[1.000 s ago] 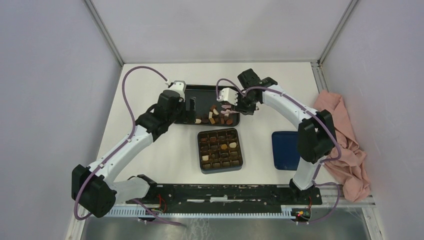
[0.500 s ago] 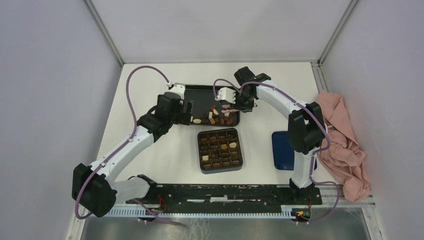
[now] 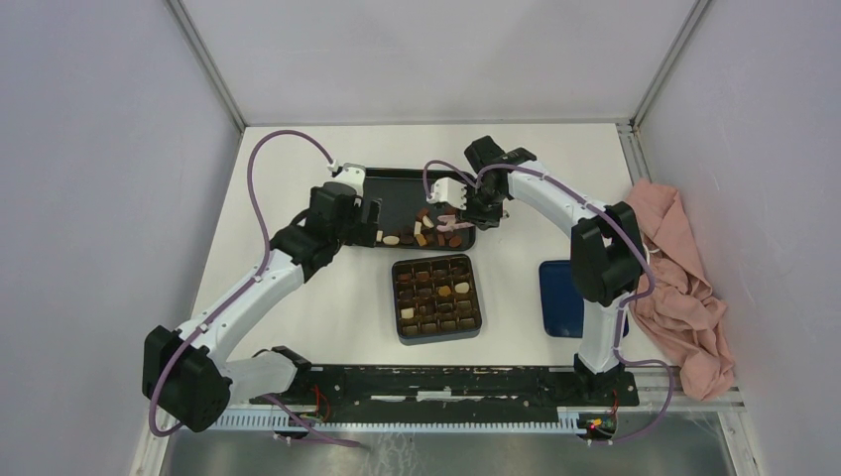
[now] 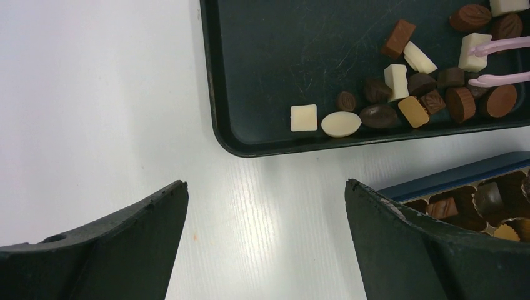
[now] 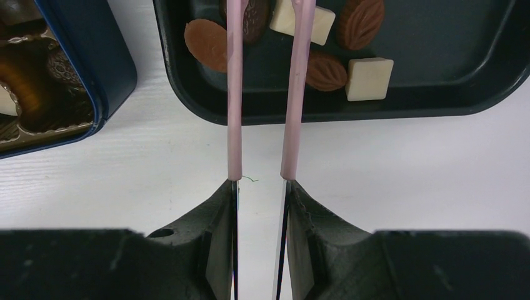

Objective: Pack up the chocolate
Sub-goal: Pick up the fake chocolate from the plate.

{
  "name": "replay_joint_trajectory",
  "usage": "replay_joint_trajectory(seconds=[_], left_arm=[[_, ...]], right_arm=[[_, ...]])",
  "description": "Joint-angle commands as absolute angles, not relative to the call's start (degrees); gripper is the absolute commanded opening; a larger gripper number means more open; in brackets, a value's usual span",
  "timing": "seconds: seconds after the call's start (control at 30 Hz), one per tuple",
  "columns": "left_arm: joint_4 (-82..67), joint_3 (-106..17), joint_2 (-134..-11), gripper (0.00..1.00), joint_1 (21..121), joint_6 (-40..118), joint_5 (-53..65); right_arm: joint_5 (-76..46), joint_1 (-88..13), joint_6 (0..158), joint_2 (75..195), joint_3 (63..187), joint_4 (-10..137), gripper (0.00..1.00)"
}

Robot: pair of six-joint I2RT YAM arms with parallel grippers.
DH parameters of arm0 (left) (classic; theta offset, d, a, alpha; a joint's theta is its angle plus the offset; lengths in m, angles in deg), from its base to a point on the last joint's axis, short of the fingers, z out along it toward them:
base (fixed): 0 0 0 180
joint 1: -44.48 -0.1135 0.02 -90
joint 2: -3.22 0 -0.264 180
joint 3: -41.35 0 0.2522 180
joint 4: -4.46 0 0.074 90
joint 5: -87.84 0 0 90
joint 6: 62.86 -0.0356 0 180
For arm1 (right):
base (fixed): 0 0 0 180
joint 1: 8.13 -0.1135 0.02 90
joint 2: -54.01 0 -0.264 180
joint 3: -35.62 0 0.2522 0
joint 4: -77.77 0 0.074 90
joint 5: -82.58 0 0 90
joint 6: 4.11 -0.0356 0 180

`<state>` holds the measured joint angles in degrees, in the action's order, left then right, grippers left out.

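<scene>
Seen from above, the chocolate (image 3: 428, 233) lies loose at the right end of a black tray (image 3: 397, 178) in the upper middle, just above the partly filled box (image 3: 436, 297). The left arm slants up from the lower left; the right arm arches over from the right.

In the left wrist view, the left gripper (image 4: 265, 206) hangs spread wide, holding nothing. A white oval piece (image 4: 341, 124) lies with its long axis left to right.

In the right wrist view, the right gripper (image 5: 261, 187) clamps the pink tweezers (image 5: 234, 94). Their two legs run straight up the frame, with the tips over the pieces.
</scene>
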<state>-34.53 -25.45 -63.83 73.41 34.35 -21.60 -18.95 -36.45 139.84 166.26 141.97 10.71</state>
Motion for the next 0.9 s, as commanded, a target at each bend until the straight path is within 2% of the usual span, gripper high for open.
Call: replay_joint_trajectory(seconds=[0.0, 0.57, 0.87], left_arm=[[-34.39, -26.11, -62.50, 0.99, 73.12, 31.68, -21.74], [-34.48, -26.29, -62.96, 0.99, 72.91, 31.54, -20.94], [-34.61, -26.55, -63.20, 0.99, 72.64, 31.54, -20.36]], right_arm=[[-20.33, -36.33, 138.80, 166.10, 142.43, 11.25, 0.36], [-17.35, -37.25, 137.42, 170.90, 146.51, 10.68, 0.35], [-17.19, -37.85, 137.28, 171.85, 147.31, 10.13, 0.30]])
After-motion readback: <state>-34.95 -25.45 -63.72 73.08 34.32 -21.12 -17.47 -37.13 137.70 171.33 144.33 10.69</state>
